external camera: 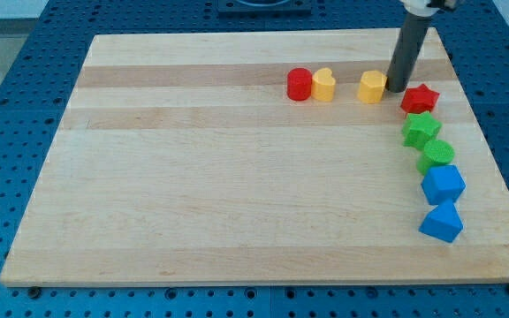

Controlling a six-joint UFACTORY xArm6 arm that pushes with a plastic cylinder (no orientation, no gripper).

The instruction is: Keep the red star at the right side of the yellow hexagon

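Note:
The red star (421,98) lies near the view's top right on the wooden board (237,177). The yellow hexagon (372,87) lies to its left, a little higher. My tip (397,89) stands between them, touching or almost touching the hexagon's right side, with the star just to its lower right. The dark rod rises from there to the view's top edge.
A red cylinder (300,84) and a yellow heart-like block (324,85) sit side by side left of the hexagon. Below the star a column runs down the right side: a green star (421,130), a green round block (438,155), a blue block (443,185), a blue block (441,221).

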